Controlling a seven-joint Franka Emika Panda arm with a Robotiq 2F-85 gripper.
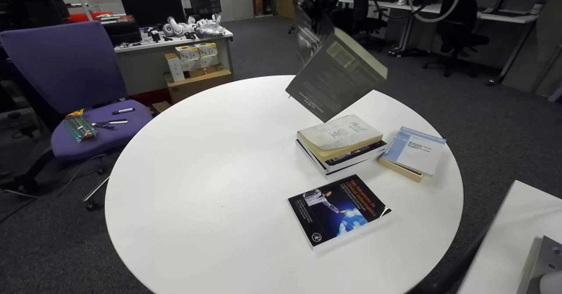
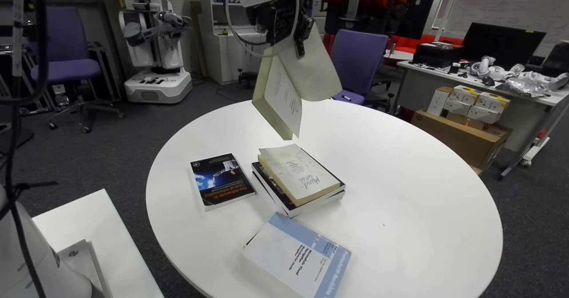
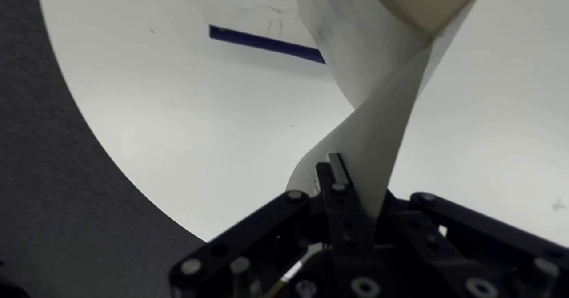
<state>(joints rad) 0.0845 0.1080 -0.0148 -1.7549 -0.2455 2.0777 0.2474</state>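
The jaws are clenched on the cover [image 2: 313, 73] of a thick book [image 2: 282, 95], and by this cover the book hangs in the air above the tabletop [image 2: 413, 169]. It is tilted and partly open, with one corner pointing downward. In the wrist view, the cover enters between the jaws as a curved sheet. In an exterior view, the dark back [image 1: 333, 81] of the book is seen. Lower down and apart from it, there is a pile [image 1: 342, 153] with a cream book [image 1: 342, 129] on the top. Near this pile, a black-and-blue book [image 1: 338, 208] lies flat, and on another side lies a blue-and-white book [image 1: 417, 151]. A purple chair [image 1: 74, 70] stands near the tabletop.
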